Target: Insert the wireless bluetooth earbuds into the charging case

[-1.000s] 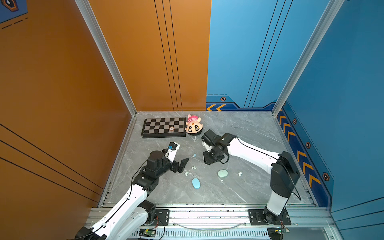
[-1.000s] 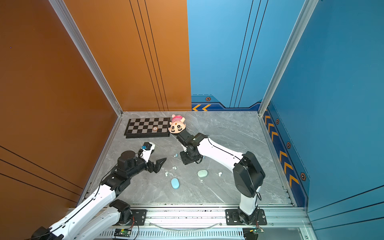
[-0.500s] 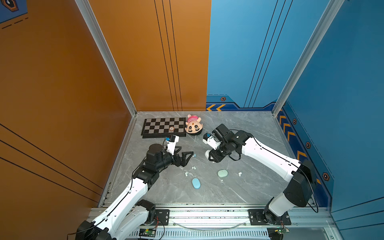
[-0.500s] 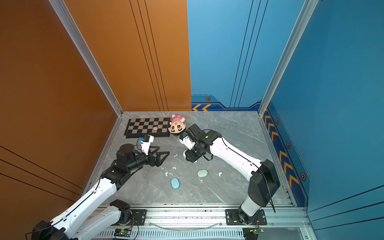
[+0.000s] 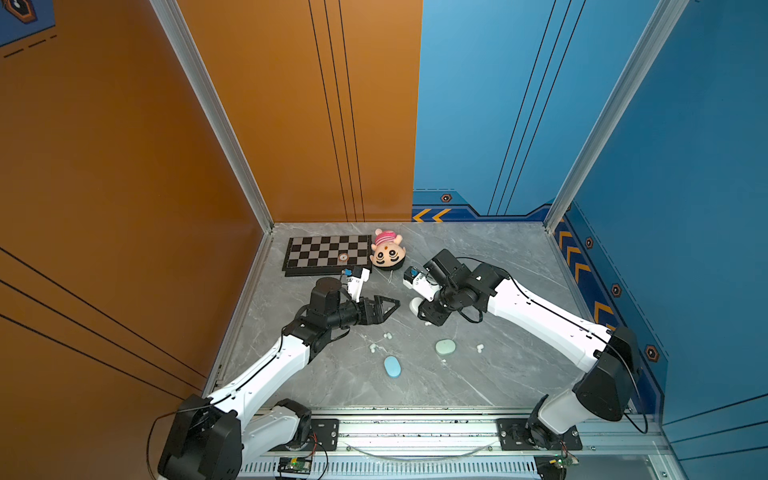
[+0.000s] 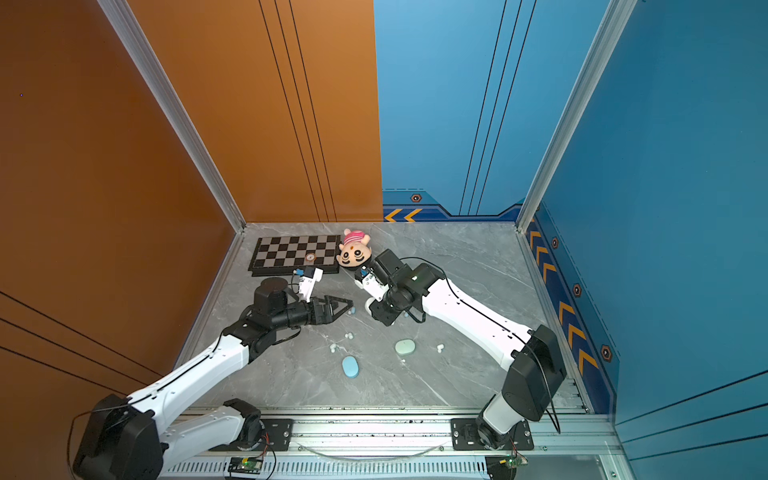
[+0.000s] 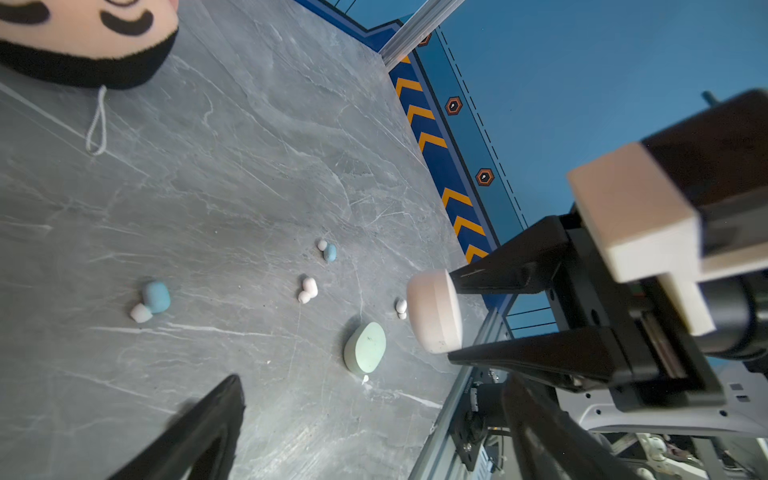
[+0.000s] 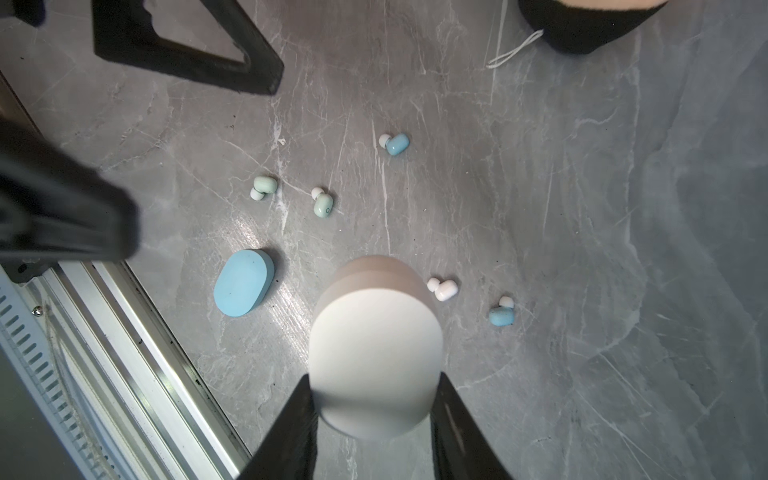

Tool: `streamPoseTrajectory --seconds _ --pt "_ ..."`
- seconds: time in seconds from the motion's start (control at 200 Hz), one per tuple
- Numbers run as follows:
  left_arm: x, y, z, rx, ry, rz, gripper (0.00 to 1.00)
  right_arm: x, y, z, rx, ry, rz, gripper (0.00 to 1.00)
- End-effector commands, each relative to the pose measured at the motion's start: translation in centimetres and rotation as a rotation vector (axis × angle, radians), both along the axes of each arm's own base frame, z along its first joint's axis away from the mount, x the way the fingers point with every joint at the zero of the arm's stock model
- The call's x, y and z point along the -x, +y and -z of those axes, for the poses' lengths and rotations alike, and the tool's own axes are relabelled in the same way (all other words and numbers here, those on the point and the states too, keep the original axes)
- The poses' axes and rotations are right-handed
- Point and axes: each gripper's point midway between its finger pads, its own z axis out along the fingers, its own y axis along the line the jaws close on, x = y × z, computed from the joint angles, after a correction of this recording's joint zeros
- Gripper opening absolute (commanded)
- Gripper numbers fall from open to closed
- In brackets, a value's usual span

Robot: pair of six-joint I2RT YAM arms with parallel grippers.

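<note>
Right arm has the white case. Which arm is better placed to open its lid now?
Left, probably. The right gripper is shut on the white case, so it is busy. The left gripper is open, empty, and points toward the case from close by.

White-shelled arms (image 5: pixel 270 365) with black joints and cables.

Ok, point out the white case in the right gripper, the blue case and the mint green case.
white case (image 8: pixel 375 359): right wrist view, middle of its bright rounded face.
blue case (image 8: pixel 244 282): right wrist view, middle of its top face.
mint green case (image 7: pixel 369 347): left wrist view, middle of its top face.
</note>
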Motion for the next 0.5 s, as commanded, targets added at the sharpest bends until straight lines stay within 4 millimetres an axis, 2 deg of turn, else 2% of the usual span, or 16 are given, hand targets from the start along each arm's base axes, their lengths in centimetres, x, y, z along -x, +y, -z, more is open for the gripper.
streamPoseTrajectory --seconds 0.0,0.25,0.315,0.335,0.38,0.491 --pt "0.4 -1.7 -2.2 0.08 0.026 0.06 0.95 -0.7 0.2 -1.9 -0.033 -0.077 0.01 0.27" --pt "0.3 -3.3 -2.9 0.097 0.051 0.094 0.92 -0.3 1.1 -2.5 -0.044 -0.099 -0.009 0.27" --pt "0.6 -3.9 -2.7 0.096 0.058 0.115 0.88 -0.3 1.1 -2.8 -0.049 -0.108 -0.005 0.27" --pt "0.6 -4.0 -2.6 0.094 0.059 0.119 0.82 -0.3 1.2 -2.9 -0.052 -0.11 -0.004 0.27" --pt "0.6 -4.3 -2.4 0.09 0.064 0.125 0.77 -0.3 1.3 -3.1 -0.06 -0.113 -0.005 0.26" --pt "0.6 -4.8 -1.9 0.081 0.077 0.129 0.72 0.0 1.6 -3.4 -0.08 -0.111 -0.007 0.26"
